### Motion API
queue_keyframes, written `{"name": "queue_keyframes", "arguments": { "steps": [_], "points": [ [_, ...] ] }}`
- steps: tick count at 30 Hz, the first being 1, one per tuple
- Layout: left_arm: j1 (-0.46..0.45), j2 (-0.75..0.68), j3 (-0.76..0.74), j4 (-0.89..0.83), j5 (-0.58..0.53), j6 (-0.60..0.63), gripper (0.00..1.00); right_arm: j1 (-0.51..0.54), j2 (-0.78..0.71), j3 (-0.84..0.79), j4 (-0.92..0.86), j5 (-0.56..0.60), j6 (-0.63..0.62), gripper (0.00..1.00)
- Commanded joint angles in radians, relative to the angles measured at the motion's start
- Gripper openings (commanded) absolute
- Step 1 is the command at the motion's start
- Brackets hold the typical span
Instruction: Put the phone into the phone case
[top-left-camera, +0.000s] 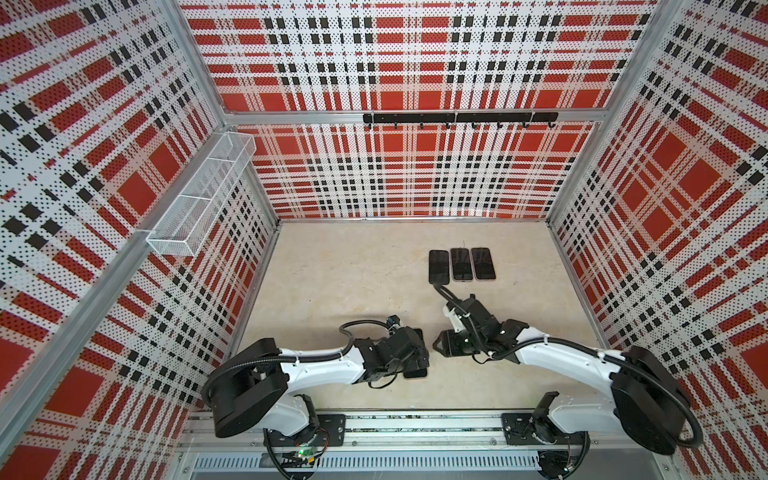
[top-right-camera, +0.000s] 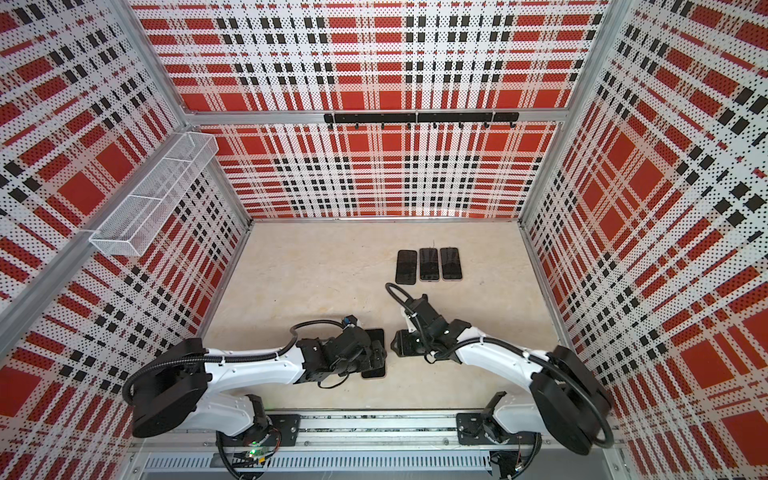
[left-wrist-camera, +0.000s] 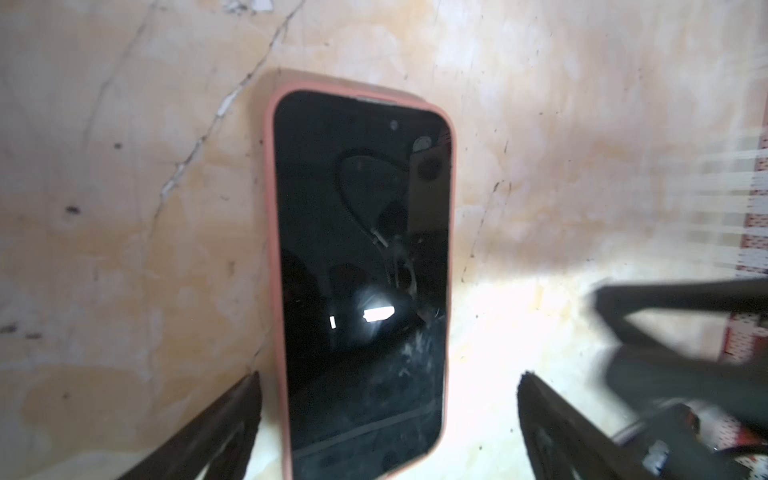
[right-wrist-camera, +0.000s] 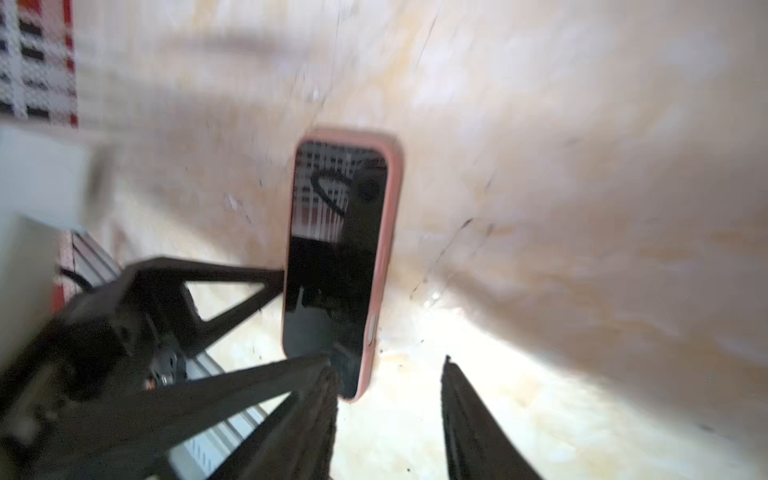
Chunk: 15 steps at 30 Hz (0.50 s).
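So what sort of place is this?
Likely a robot test booth, not a home: a left arm and right arm on a rail, plaid perforated walls on three sides, and three phones lined up on the table.

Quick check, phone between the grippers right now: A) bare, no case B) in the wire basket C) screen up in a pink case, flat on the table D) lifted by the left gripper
C: the left wrist view shows the phone lying on the table, the pink case rimming its screen.
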Motion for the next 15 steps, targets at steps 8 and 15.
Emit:
{"name": "queue_keyframes", "arguments": {
  "steps": [8, 15],
  "points": [
    [-0.058, 0.204, 0.180, -0.251, -0.094, 0.035, 0.98, -0.178, -0.162, -0.024, -0.159, 0.039, -0.120, 0.58],
    [-0.082, 0.306, 0.240, -0.321, -0.122, 0.043, 0.98, -0.214, -0.193, -0.038, -0.172, 0.036, -0.143, 0.58]
  ]
}}
